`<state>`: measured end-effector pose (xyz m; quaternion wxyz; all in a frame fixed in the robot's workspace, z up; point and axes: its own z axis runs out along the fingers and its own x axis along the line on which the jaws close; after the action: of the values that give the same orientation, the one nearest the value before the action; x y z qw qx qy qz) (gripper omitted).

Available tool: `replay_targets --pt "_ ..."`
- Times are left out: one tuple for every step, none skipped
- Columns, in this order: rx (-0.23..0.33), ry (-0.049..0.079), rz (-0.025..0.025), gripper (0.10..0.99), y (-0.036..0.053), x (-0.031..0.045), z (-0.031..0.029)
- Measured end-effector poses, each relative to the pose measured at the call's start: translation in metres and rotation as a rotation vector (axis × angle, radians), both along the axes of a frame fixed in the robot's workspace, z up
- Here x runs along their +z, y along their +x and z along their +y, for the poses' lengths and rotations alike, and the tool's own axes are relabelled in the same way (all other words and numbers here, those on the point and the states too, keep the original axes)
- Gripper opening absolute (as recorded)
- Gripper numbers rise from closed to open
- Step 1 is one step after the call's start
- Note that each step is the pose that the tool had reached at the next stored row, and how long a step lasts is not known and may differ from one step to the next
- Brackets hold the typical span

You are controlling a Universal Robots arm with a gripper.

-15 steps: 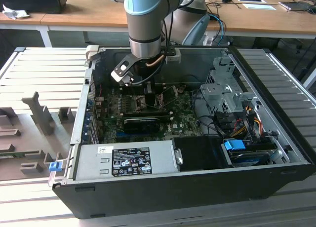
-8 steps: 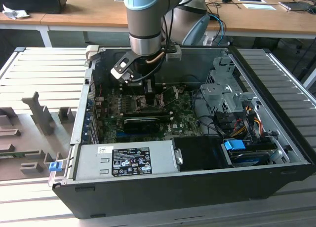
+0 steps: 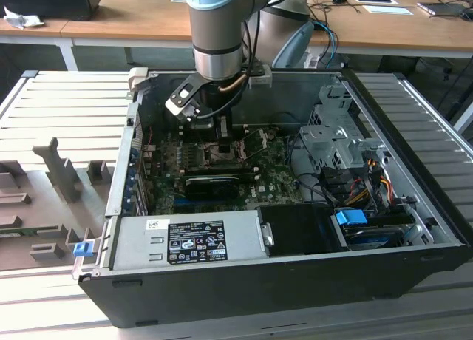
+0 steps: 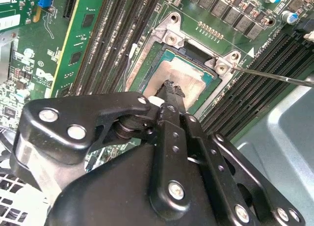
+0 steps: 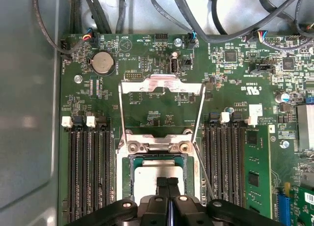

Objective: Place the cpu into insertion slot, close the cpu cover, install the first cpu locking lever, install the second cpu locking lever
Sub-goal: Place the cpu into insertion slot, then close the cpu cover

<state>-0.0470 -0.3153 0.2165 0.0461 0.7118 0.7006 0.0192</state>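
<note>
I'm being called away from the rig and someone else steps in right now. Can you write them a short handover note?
The gripper is shut and grips nothing. Its tips are down at the middle of the cpu.
The cpu lies flat in the slot, as seen in both wrist views.
The cover is open, swung back off the slot.
One lever is a thin wire standing loose beside the slot.
Done: cpu placed.
Left: close the cover, set both levers.
</note>
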Motion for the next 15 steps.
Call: replay_targets --pt "0.0 0.0 0.0 0.106 0.0 0.0003 0.0" --pt "0.0 0.0 0.0 0.106 0.0 0.0006 0.0" --pt "0.0 0.0 0.0 0.106 0.0 0.001 0.0" --pt "0.0 0.0 0.0 0.106 0.0 0.0015 0.0" --pt "0.0 0.0 -0.0001 0.106 0.0 0.0016 0.0" --pt "0.0 0.0 0.0002 0.106 0.0002 0.0017 0.0" --pt "0.0 0.0 0.0027 0.106 0.0031 0.0018 -0.0001" --pt "0.0 0.0 0.004 0.106 0.005 0.0018 -0.0001" --pt "0.0 0.0 0.0045 0.106 0.0058 0.0018 -0.0001" --pt "0.0 0.0 0.0054 0.106 0.0069 0.0018 -0.0002" --pt "0.0 0.0 0.008 0.106 0.0084 0.0018 -0.0002" --pt "0.0 0.0 0.014 0.106 0.0091 0.0018 -0.0002" --pt "0.0 0.001 0.0145 0.106 0.0091 0.0018 -0.0002" --pt "0.0 0.001 0.0144 0.106 0.0091 0.0018 -0.0002" --pt "0.0 0.001 0.0145 0.106 0.0091 0.0022 -0.0002"
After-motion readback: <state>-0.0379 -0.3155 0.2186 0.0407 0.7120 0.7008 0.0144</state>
